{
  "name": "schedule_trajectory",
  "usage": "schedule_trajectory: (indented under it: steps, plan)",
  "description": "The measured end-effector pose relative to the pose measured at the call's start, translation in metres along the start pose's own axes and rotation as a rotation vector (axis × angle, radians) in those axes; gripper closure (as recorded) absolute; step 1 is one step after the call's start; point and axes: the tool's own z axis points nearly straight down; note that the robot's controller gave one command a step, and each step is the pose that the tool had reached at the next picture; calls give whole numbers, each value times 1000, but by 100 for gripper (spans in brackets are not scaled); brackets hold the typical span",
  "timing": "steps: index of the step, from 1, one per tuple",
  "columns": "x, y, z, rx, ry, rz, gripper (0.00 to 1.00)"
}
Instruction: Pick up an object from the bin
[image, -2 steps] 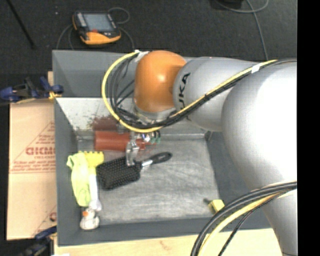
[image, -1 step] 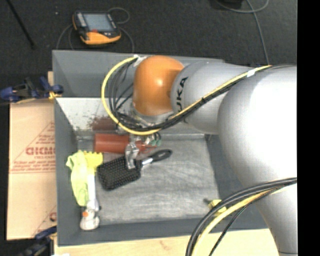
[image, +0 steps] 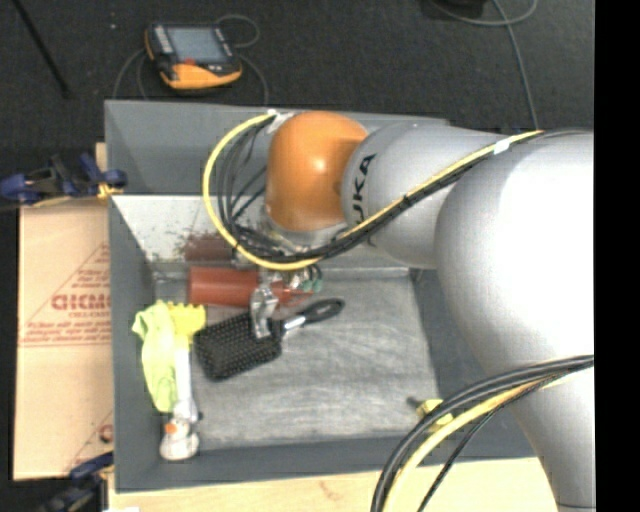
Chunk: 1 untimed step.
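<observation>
My gripper (image: 265, 312) hangs low in the back half of the bin, under the orange wrist cover. It is right above the neck of a black hairbrush (image: 235, 347), whose bristled head lies to the lower left while its handle points right. A dark red cylinder (image: 222, 287) lies on its side just behind the gripper, near the bin's back wall. I cannot see whether anything is gripped.
A crumpled yellow cloth (image: 165, 345) lies by the left wall, with a white bottle (image: 183, 420) running from it to the front left corner. The arm covers the bin's right side and back right corner.
</observation>
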Motion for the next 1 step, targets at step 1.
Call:
schedule_trajectory:
  steps: [1]
  plan:
    - [3, 1, -5, 3, 0, -2, 100]
